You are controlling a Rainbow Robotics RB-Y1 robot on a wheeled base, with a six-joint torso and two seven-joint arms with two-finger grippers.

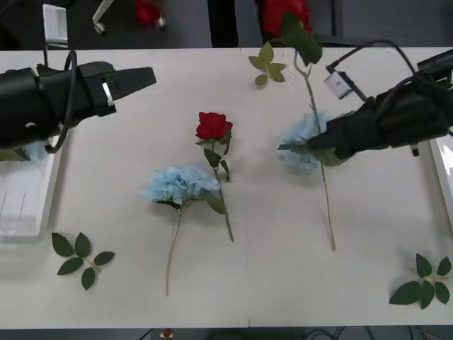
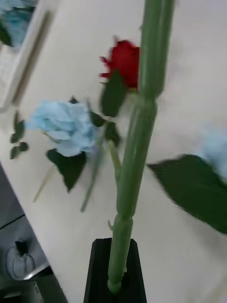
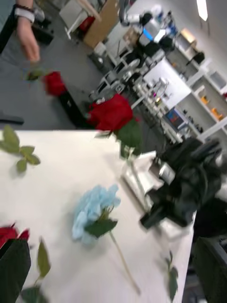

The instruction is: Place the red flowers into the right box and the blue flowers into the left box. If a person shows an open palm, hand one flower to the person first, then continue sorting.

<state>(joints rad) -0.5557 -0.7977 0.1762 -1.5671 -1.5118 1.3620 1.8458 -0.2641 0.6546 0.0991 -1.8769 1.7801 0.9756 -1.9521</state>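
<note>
Left box point(image 1: 21, 205) at the table's left edge, a blue head lying at its far end. Left gripper point(image 1: 145, 76) hovers just inside of it, carrying nothing; whether its fingers are parted I cannot tell.

Centre: one blue flower point(image 1: 182, 185) and one red rose point(image 1: 213, 126) lie side by side, leaves overlapping.

Right gripper point(image 1: 294, 147) is clamped on the stem of a lifted rose point(image 1: 284, 13), directly above a second blue flower point(image 1: 303, 138).

Judgement: raise the stem clear of the blue head before swinging towards the right box point(image 1: 444, 170); keep the grip firm, since the long stem could pivot.
</note>
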